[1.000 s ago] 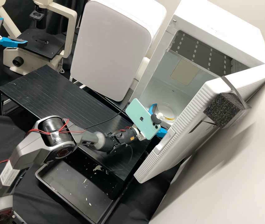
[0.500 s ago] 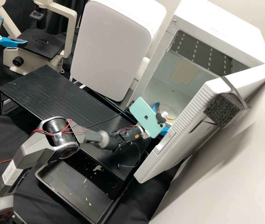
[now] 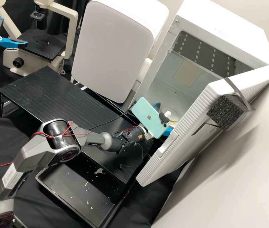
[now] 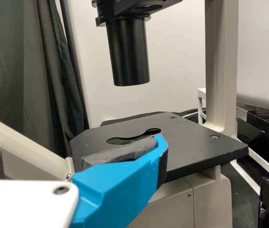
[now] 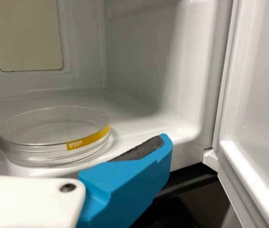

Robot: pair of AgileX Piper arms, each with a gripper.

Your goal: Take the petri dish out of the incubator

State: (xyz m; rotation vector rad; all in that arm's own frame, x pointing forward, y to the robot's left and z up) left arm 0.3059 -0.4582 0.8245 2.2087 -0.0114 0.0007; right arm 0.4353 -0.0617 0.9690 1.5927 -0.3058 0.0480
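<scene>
The petri dish (image 5: pixel 53 137) is lying low inside the open incubator (image 3: pixel 223 25), near its front edge. The right gripper (image 3: pixel 166 117) is standing at the opening with its fingers spread apart, holding nothing; one dark pad (image 5: pixel 141 148) is sitting near the dish's rim, a strip of white showing between them. Open room is spreading above the dish and behind it to the back wall (image 5: pixel 82 47). The side wall (image 5: pixel 143 52) is rising beyond that finger, and the swung-out door (image 3: pixel 185 139) is closing off this side, its edge running close by the mint-green phone (image 3: pixel 150 117). Below the front lip, a dark gap is opening. The left gripper (image 3: pixel 14 31) is hanging by the microscope (image 3: pixel 71 31), its fingers well apart; in its wrist view, free space is lying between the black stage (image 4: pixel 196 152) and the tube (image 4: pixel 129 52) overhead.
</scene>
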